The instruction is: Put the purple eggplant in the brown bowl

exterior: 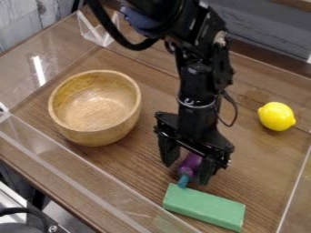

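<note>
Most of the eggplant (187, 170) was hidden by the gripper (192, 169); only its purple middle and teal cap were seen. Jaws were spread wide, straddling it on the table (109, 173), nothing gripped. Contact couldn't be judged. Green block (205, 207) lay just beside, bowl (95, 107) near left, lemon (277, 116) well right.

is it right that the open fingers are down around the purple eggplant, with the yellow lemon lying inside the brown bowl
Not quite. The camera view shows the yellow lemon on the table, right of the arm; the brown bowl is empty. The rest holds: the open fingers straddle the purple eggplant.
</note>
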{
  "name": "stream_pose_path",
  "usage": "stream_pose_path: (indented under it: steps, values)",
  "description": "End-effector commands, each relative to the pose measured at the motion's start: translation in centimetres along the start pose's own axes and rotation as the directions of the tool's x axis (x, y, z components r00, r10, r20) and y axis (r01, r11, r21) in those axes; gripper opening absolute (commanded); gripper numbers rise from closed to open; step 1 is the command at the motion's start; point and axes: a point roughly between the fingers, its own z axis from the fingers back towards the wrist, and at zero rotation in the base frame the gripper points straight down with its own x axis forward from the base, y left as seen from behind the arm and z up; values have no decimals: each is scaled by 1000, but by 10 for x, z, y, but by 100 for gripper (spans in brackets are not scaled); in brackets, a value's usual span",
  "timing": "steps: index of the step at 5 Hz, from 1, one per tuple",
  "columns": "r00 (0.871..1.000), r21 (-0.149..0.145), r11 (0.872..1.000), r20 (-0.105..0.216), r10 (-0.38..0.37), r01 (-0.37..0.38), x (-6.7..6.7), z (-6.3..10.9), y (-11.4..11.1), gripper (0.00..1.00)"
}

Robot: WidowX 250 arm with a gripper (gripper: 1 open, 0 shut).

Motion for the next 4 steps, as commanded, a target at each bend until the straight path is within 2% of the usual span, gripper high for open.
stream_pose_path:
  steps: [1,4]
  values:
    - [999,-6,1000,39,-5,5,6,6,-3,0]
    - [999,-25,1000,46,14,-13,17,1,1,0]
